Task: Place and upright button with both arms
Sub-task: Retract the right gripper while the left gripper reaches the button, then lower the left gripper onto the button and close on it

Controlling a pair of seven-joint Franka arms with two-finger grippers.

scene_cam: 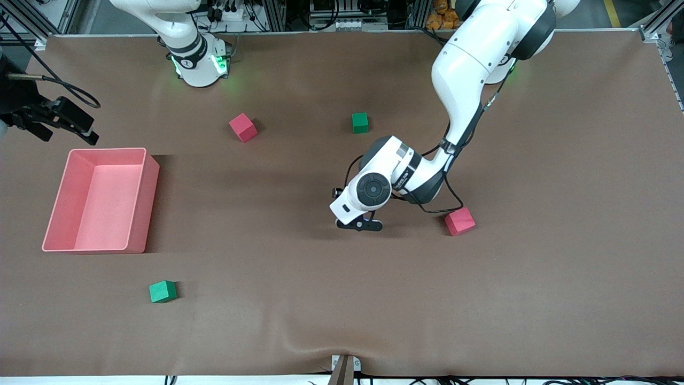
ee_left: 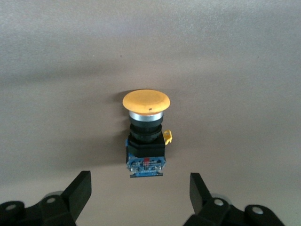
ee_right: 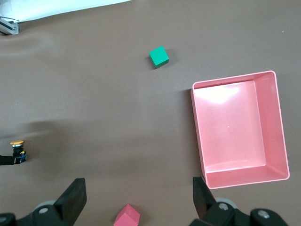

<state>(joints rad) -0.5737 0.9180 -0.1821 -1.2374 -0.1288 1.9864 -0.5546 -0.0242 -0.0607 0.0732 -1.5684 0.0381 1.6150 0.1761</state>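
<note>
1. Currently, button lay on its side mid-desk, untouched.
2. Left gripper low just beside it, fingers spread, holding nothing.
3. Right gripper waited high, fingers apart, empty.

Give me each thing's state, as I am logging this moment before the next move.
Orange-capped black push-button: on the brown table, ungripped.
Left gripper: fingers open, either side of the button.
Right gripper: fingers open, waiting over the table.
Pink plastic bin: upright, empty.
</note>
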